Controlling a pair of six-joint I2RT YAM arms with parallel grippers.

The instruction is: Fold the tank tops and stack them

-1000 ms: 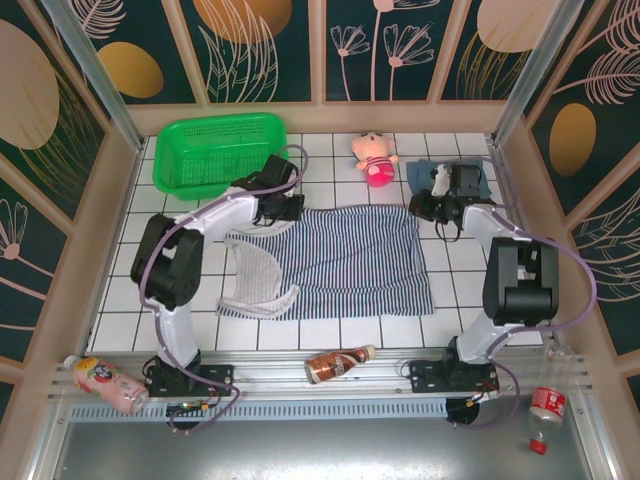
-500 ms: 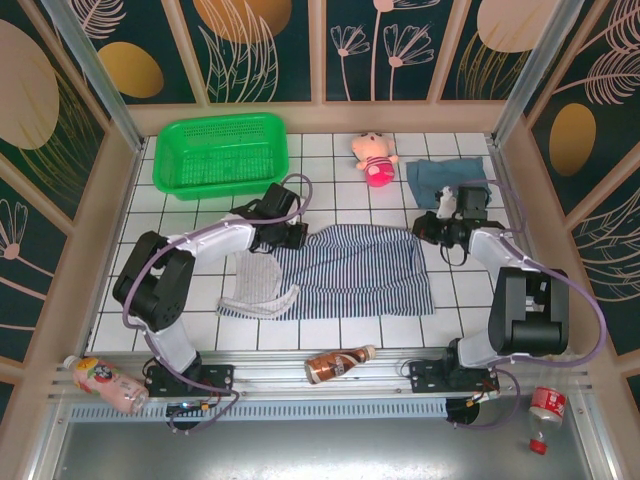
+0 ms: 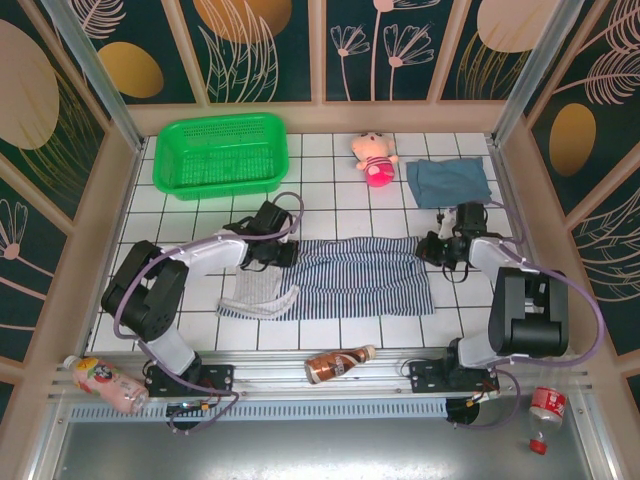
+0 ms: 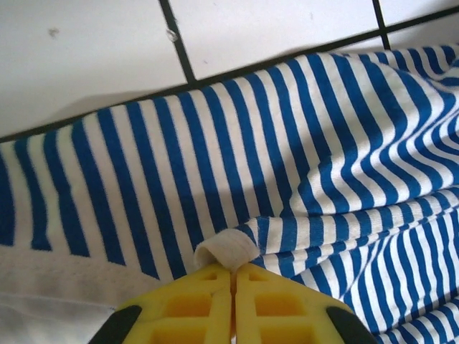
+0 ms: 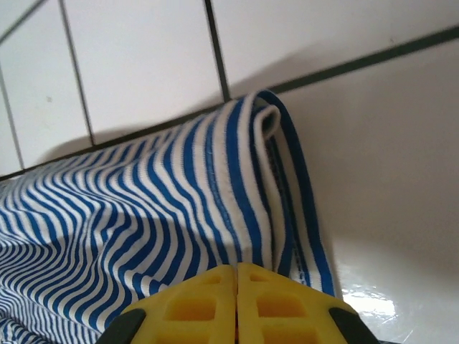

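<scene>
Your left pincer (image 4: 233, 271) and right pincer (image 5: 237, 269) clamp the striped tank top (image 3: 360, 275) mid-fold; beyond them the teal tank top (image 3: 448, 182) awaits stacking.

The striped tank top (image 3: 360, 275) covers the middle of the table (image 3: 250, 333), with the left gripper (image 3: 287, 253) and right gripper (image 3: 424, 249) clamped on its far corners. Beyond that edge runs a band of bare tiles. It is bounded far-left by the green basket (image 3: 220, 155), at centre by the pink doll (image 3: 374, 160), and on the right by the teal tank top (image 3: 450, 182) (just past the right arm). A brown bottle (image 3: 338, 365) lies on the near rail.
</scene>
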